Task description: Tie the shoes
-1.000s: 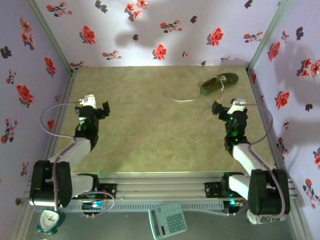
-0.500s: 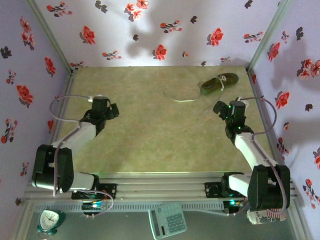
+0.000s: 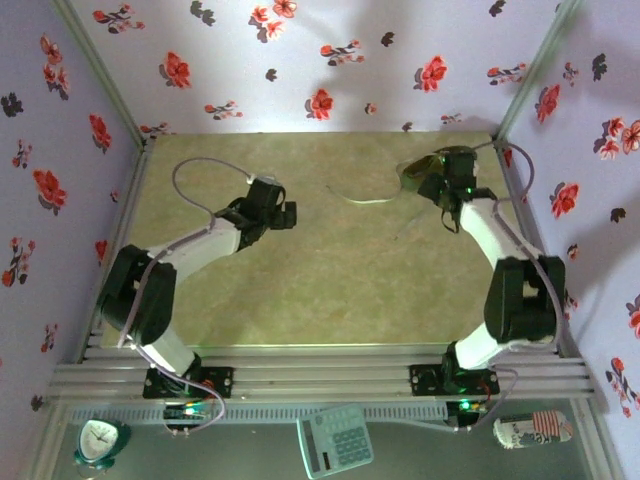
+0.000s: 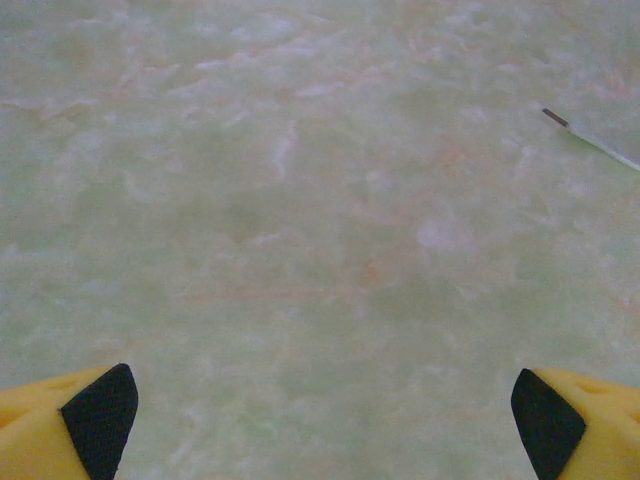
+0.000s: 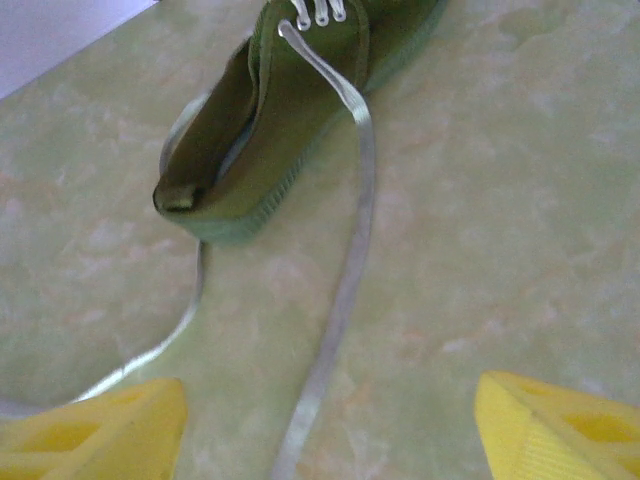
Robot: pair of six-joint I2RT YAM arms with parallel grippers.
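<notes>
At roughly 1 o'clock on the table (image 3: 300, 290), near the far right corner, lies the shoe (image 5: 280, 110) with its laces (image 5: 350, 250) loose: no knot, no loop. In the right wrist view one strand trails toward 6 o'clock and the other curls off toward 8 o'clock. Right gripper (image 5: 330, 425) hovers by the heel, fingers well apart and gripping nothing; the straight strand runs between them. Left gripper (image 4: 320, 410) is near table centre, spread wide and empty, with a lace tip (image 4: 590, 138) at its 2 o'clock. Judgement: tying not begun — grasping both strands, crossing, looping and cinching all remain.
</notes>
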